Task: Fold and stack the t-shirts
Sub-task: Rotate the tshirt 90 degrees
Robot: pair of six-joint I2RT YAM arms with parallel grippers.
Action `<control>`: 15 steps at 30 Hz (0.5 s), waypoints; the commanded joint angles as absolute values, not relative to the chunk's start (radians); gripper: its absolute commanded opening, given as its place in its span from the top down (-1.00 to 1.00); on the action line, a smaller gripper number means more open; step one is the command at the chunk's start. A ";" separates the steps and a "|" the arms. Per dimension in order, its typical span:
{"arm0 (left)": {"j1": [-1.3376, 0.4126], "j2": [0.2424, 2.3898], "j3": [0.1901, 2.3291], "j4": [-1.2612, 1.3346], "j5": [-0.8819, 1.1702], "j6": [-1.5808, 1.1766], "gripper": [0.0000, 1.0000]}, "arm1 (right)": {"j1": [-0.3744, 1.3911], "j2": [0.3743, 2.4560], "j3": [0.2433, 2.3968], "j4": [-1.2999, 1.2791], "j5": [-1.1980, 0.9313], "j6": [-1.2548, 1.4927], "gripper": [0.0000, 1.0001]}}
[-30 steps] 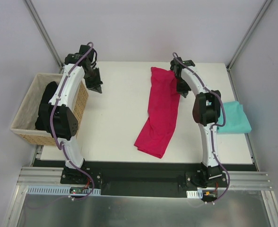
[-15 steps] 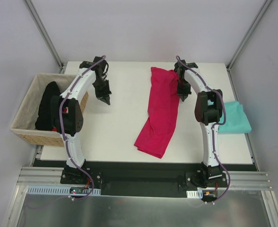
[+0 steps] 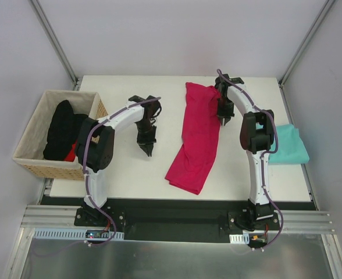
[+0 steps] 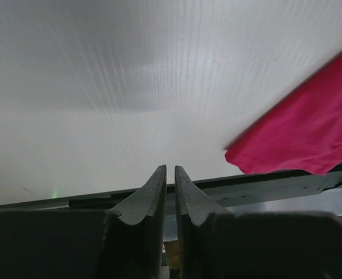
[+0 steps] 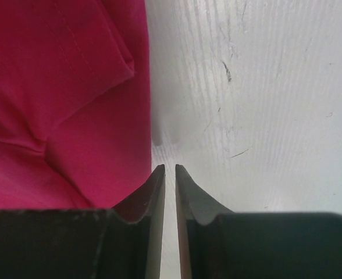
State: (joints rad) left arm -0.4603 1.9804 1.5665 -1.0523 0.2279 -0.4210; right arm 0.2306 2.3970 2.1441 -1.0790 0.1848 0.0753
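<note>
A crimson-pink t-shirt [image 3: 197, 136] lies in a long folded strip on the white table [image 3: 130, 174], running from the back centre toward the front. A teal t-shirt [image 3: 288, 145] sits folded at the table's right edge. My left gripper [image 3: 148, 152] hangs over bare table left of the pink shirt, jaws open a narrow crack and empty [image 4: 170, 168]; the shirt's lower end [image 4: 299, 133] shows to its right. My right gripper [image 3: 223, 121] is beside the pink shirt's upper right edge [image 5: 60, 87], jaws [image 5: 170, 167] slightly open over bare table, holding nothing.
A wicker basket [image 3: 31, 131] stands off the table's left edge with dark clothing [image 3: 60, 131] inside and a bit of red [image 3: 72, 154]. Grey walls and metal posts enclose the back and sides. A dark rail runs along the front edge [image 4: 264, 186].
My left arm has swung from beside the basket rightward and forward toward the pink shirt. Both grippers went from shut to slightly open. The right gripper barely moved.
</note>
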 commanded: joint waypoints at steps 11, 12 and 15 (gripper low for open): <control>-0.633 1.911 1.445 -1.074 0.244 -0.472 0.81 | 0.252 2.309 2.122 -1.078 0.130 0.101 0.69; -0.638 1.920 1.451 -1.072 0.242 -0.472 0.81 | 0.259 2.306 2.123 -1.078 0.129 0.101 0.69; -0.650 1.939 1.468 -1.072 0.244 -0.472 0.82 | 0.271 2.298 2.125 -1.081 0.127 0.100 0.69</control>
State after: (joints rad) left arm -0.6426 1.9472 1.4433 -1.0519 0.2321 -0.4587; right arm 0.2447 2.3928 2.1242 -1.0721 0.1425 0.0887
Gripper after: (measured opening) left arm 0.095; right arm 0.154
